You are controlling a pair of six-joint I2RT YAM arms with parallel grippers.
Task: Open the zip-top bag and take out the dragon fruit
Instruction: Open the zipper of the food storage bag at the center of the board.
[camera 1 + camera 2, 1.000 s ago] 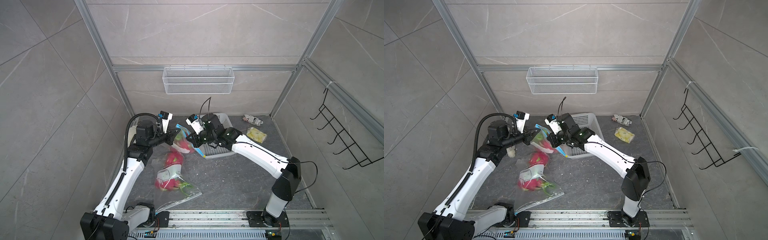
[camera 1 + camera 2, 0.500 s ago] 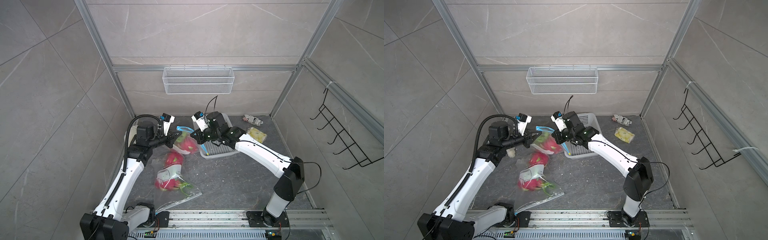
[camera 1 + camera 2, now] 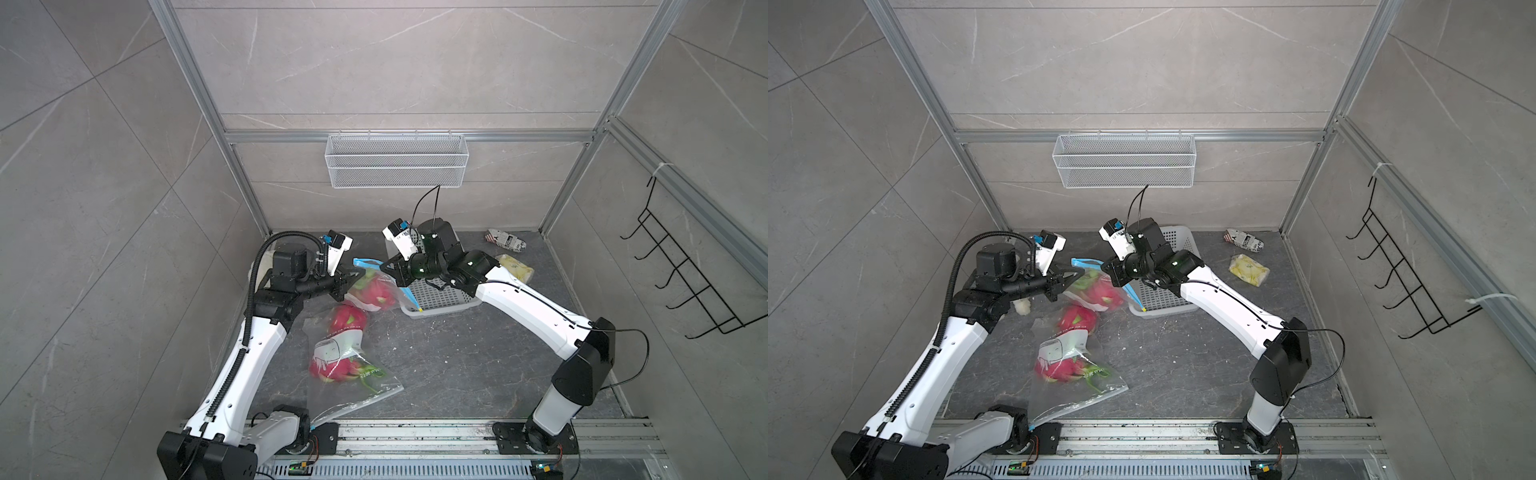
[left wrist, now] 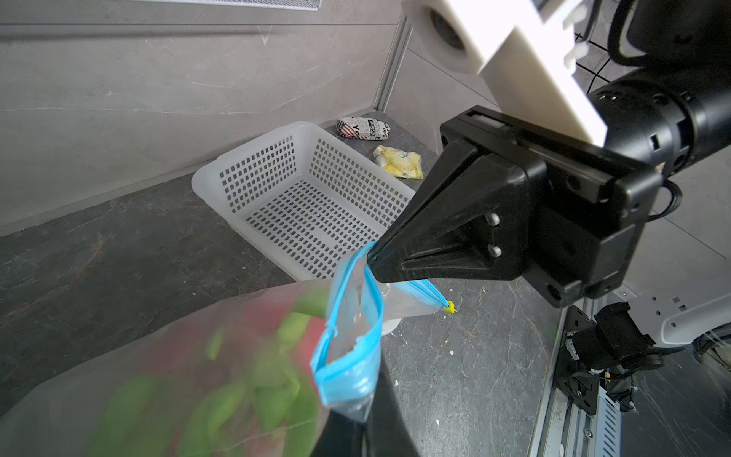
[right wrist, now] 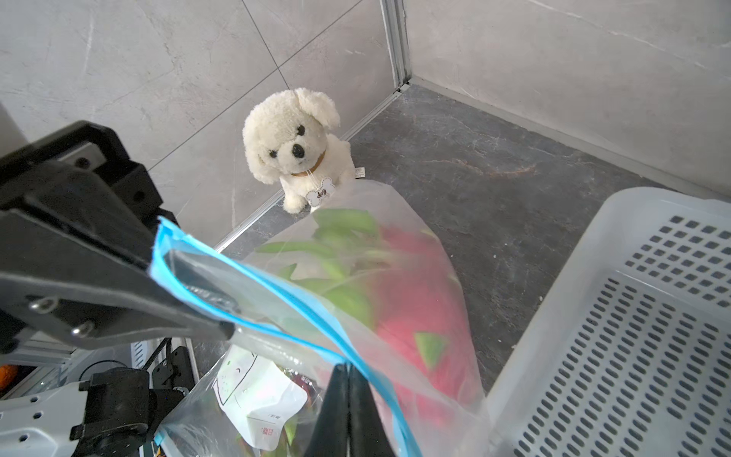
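The left arm [image 3: 253, 353] rises from the near rail, leans along the left wall and bends at the elbow, so its forearm runs nearly level toward the middle. The left gripper [image 3: 360, 273] points at the right one, jaws pressed together on the blue edge of the bag [image 3: 376, 291]. The right arm [image 3: 528, 307] climbs from its base, slants back and toward the left, and bends at the wrist. The right gripper [image 3: 384, 266] points leftward, jaws pressed flat on the same blue edge. The two tips face each other, near but apart, in both top views.
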